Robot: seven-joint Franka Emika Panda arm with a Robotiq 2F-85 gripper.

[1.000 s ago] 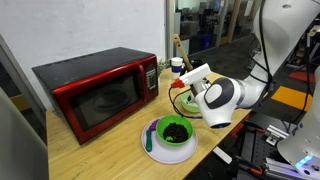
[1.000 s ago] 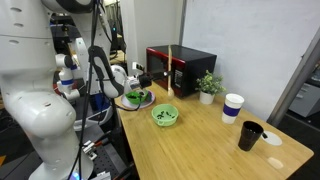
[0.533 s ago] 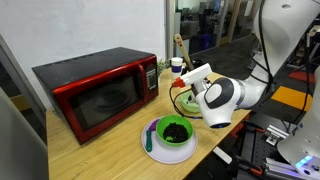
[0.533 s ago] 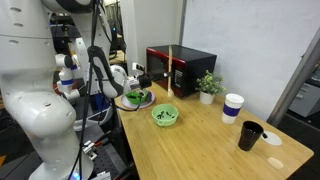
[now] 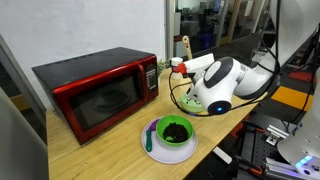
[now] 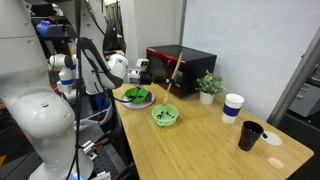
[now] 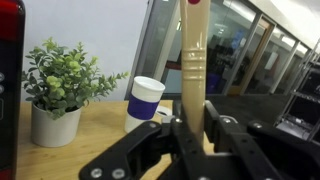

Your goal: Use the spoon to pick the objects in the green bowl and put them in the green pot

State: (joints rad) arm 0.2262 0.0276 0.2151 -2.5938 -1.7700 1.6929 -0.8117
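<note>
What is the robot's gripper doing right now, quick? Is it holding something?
Gripper: closed, holding the pale wooden stick upright between its fingers.

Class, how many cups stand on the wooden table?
2. A blue-banded white cup beside the potted plant; a black cup near the table's corner. Others may be hidden.

Looks like a robotics lab in an office building: tall glass partition walls run beyond the gripper. Beside it, a glossy red microwave oven stands on a pale wooden tabletop.
</note>
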